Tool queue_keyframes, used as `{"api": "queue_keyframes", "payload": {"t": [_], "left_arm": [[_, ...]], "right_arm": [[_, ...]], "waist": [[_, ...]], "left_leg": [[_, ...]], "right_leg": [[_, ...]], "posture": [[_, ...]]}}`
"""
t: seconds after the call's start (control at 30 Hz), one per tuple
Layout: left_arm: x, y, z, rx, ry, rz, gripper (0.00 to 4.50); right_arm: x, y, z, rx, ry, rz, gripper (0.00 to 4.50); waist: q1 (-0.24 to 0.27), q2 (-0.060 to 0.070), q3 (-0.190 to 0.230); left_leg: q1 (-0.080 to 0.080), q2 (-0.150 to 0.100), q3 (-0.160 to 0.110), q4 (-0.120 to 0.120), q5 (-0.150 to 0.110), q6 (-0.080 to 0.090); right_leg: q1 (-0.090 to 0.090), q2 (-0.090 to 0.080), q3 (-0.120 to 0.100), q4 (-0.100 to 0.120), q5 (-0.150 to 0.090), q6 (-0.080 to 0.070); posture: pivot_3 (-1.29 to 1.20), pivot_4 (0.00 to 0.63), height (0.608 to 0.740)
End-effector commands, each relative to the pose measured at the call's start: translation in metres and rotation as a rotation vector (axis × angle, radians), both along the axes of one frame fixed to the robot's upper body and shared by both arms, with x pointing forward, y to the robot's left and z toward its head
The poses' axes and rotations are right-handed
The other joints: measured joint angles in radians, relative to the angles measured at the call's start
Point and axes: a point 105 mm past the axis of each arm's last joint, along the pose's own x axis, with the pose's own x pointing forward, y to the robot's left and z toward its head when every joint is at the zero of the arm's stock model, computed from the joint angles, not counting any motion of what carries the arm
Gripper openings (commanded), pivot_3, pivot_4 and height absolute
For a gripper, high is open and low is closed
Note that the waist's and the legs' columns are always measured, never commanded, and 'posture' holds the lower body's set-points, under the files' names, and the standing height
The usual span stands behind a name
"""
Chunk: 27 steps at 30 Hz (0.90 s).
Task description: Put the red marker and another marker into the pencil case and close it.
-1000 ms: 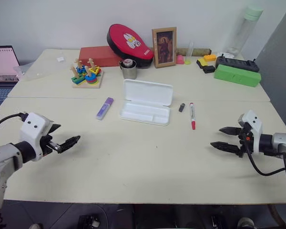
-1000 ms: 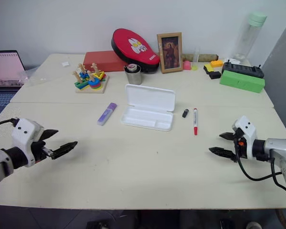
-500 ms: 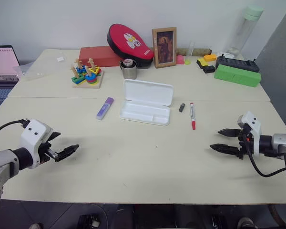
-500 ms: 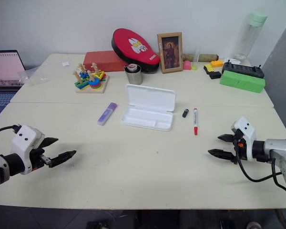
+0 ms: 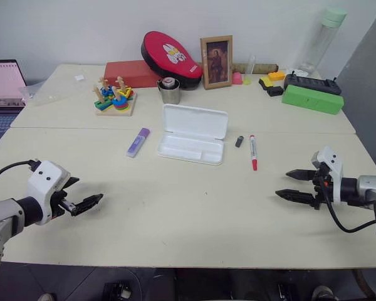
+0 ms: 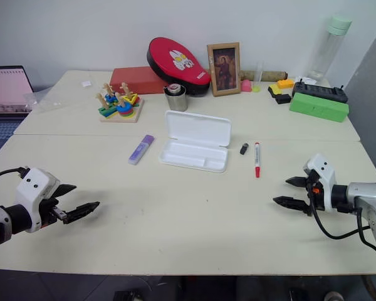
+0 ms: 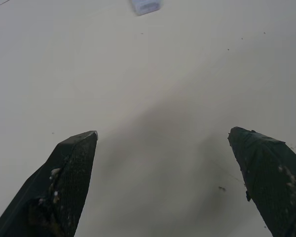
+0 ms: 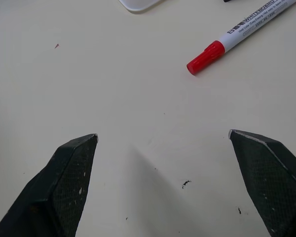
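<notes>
White hinged plastic pencil case is seen lying open mid-bench. Slim white red-capped marker is placed just right of it, chunky light-purple highlighter to its left. Both are judged light, rigid, smooth-barrelled; mid-barrel grasp is advised, since rolling is likely. Left hand and right hand are spread fully, empty, held near the bench's front edge, well apart from everything.

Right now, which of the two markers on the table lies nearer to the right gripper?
The red marker, slim and white with a red cap, right of the pencil case. The purple highlighter lies left of it, farther from the right gripper.
</notes>
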Motion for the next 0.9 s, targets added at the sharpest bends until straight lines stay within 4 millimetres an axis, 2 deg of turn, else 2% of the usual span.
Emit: {"api": "queue_keyframes", "payload": {"t": [0.03,0.13,0.27,0.4,0.5,0.63,0.73,0.9], "left_arm": [[0.004,-0.003,0.012,0.036,-0.033,-0.027,4.50],[0.005,-0.004,0.011,0.039,-0.030,-0.029,4.50],[0.008,-0.018,0.007,-0.016,-0.034,-0.066,4.50],[0.021,-0.065,0.016,-0.115,-0.106,-0.215,4.50],[0.035,-0.103,0.028,-0.181,-0.210,-0.312,4.50],[0.043,-0.138,0.030,-0.252,-0.247,-0.387,4.50],[0.042,-0.156,0.030,-0.285,-0.252,-0.430,4.50],[0.044,-0.167,0.036,-0.324,-0.285,-0.443,4.50]], "right_arm": [[-0.002,0.005,0.012,0.008,-0.039,0.032,4.47],[0.000,0.014,0.018,0.026,-0.064,0.062,4.47],[0.005,0.052,0.033,0.079,-0.113,0.181,4.47],[0.026,0.099,0.029,0.058,-0.161,0.284,4.47],[0.055,0.130,0.024,0.008,-0.196,0.296,4.47],[0.074,0.164,0.017,-0.040,-0.216,0.343,4.47],[0.082,0.179,0.009,-0.058,-0.207,0.365,4.47],[0.088,0.182,-0.002,-0.116,-0.170,0.386,4.47]], "waist": [[0.000,0.000,0.000],[0.000,0.000,0.000],[-0.008,0.000,0.000],[-0.006,0.000,0.000],[-0.002,0.000,0.000],[-0.002,0.000,0.000],[-0.005,0.000,0.000],[-0.006,0.000,0.000]], "left_leg": [[0.000,0.000,0.000,0.000,0.000,0.000],[0.000,0.000,0.000,0.000,0.000,0.000],[0.000,0.000,0.000,0.000,0.000,0.000],[0.001,0.000,0.000,0.001,0.000,0.000],[0.000,0.000,0.000,0.001,0.000,0.000],[0.000,0.000,-0.001,0.001,0.000,0.000],[0.000,0.000,-0.001,0.001,0.000,0.000],[0.000,0.000,-0.001,0.000,0.000,0.000]], "right_leg": [[0.000,0.000,0.000,0.000,0.000,0.000],[0.000,0.000,0.000,0.000,0.000,0.000],[0.000,0.000,0.000,0.001,0.000,0.000],[0.000,0.000,0.000,0.001,0.001,0.001],[0.001,0.000,0.000,0.000,0.002,0.001],[0.001,0.000,-0.001,0.000,0.004,-0.002],[0.001,0.000,-0.001,0.000,0.004,-0.002],[0.000,0.000,-0.001,0.001,0.004,-0.002]], "posture": [[0.00,0.150,0.740],[0.00,0.150,0.740],[0.00,0.150,0.740],[0.00,0.150,0.740],[0.00,0.150,0.740],[0.00,0.150,0.740],[0.00,0.150,0.740],[0.00,0.150,0.740]]}}
